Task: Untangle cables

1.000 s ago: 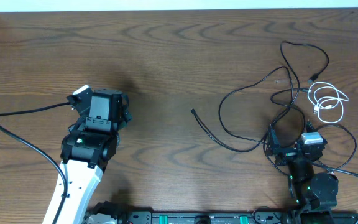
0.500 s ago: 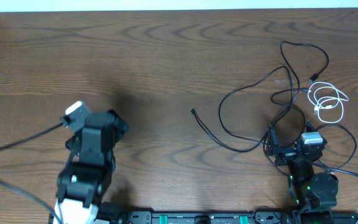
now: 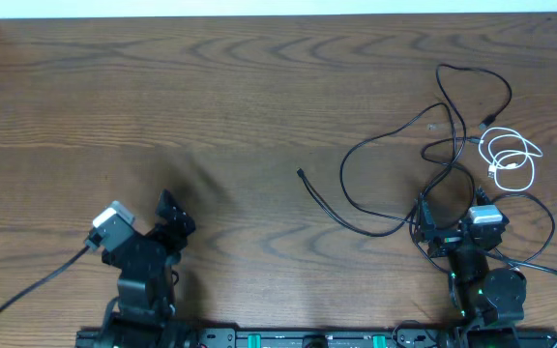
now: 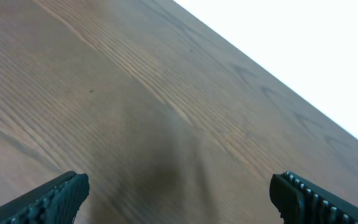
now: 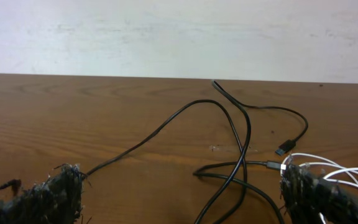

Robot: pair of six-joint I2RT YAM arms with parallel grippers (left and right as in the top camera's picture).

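Two pairs of jaws are gaping, released. We are holding the left jaws over the counter (image 3: 211, 97) at its front left, gripping nothing, and the right jaws at the front right. Just beyond the right jaws, black cables (image 3: 448, 166) are lying looped over one another, the white cable (image 3: 499, 172) coiling beside them.

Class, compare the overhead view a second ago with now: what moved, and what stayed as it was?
The left gripper drew back toward its base at the near edge of the table, open and holding nothing; nothing was grasped or released. The right gripper, the black cables and the white cable stayed where they were.
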